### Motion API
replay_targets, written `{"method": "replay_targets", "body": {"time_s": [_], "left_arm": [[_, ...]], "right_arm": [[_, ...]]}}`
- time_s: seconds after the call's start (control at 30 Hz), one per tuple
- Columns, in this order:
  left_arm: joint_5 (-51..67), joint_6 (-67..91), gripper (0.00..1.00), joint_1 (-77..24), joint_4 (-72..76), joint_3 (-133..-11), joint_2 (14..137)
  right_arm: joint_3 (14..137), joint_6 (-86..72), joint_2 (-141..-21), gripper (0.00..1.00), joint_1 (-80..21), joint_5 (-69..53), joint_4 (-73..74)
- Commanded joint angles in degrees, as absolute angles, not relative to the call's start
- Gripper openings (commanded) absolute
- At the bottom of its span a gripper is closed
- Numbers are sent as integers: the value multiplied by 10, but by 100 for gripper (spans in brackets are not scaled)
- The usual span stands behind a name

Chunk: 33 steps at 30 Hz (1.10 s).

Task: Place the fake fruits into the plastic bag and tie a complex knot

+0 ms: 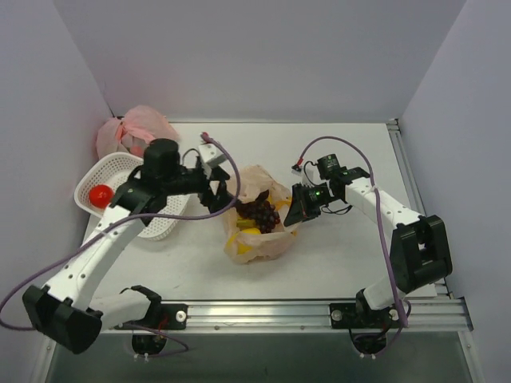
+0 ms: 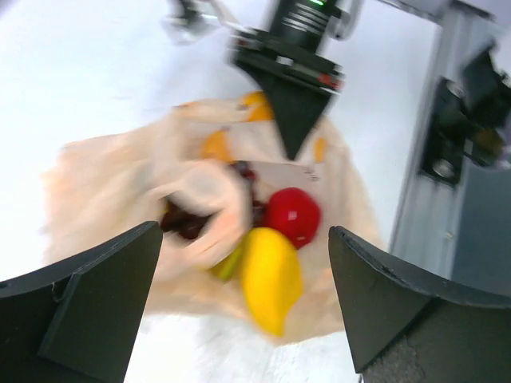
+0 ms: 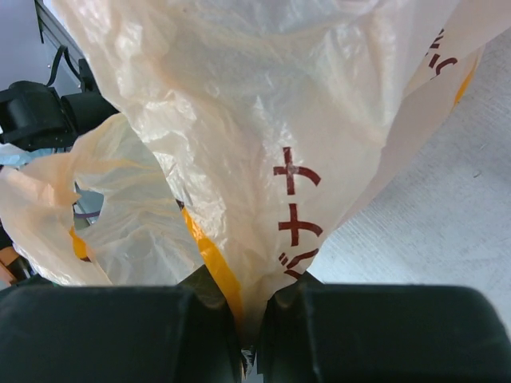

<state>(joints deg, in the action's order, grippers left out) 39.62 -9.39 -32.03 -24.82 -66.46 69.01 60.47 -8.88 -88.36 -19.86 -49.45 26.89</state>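
Observation:
The plastic bag [image 1: 257, 249] lies open at mid-table with the fake fruits inside: a dark grape bunch [image 1: 259, 213] and yellow pieces [image 1: 248, 231]. My left gripper [image 1: 217, 195] hovers at the bag's left rim, open and holding nothing. In the left wrist view, its gripper [image 2: 246, 239] stands wide above a yellow fruit [image 2: 271, 279], a red round fruit [image 2: 293, 215] and blurred grapes [image 2: 182, 223] in the bag [image 2: 96, 183]. My right gripper [image 1: 295, 209] is shut on the bag's right edge. The film [image 3: 263, 120] is pinched between its jaws [image 3: 255, 319].
A white mesh basket [image 1: 112, 177] at the left holds another red fruit [image 1: 100, 195]. Behind it sits a pink tied bag [image 1: 136, 128]. Walls close in at the back and on both sides. A metal rail [image 1: 319, 307] runs along the near edge.

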Motion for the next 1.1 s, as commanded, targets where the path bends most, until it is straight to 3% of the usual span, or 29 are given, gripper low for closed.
{"method": "replay_targets", "body": {"time_s": [0.0, 0.13, 0.37, 0.53, 1.07], "left_arm": [[387, -79, 97, -221, -329, -707, 635], [311, -71, 95, -32, -387, -720, 626], [66, -152, 95, 124, -395, -762, 745], [-101, -143, 97, 152, -399, -830, 854], [-251, -104, 97, 188, -334, -867, 1040]], "right_arm": [[613, -80, -859, 0, -196, -497, 285], [615, -76, -860, 0, -196, -498, 286], [609, -74, -861, 0, -196, -501, 285], [604, -71, -855, 0, -196, -500, 285], [605, -66, -860, 0, -194, -499, 287]]}}
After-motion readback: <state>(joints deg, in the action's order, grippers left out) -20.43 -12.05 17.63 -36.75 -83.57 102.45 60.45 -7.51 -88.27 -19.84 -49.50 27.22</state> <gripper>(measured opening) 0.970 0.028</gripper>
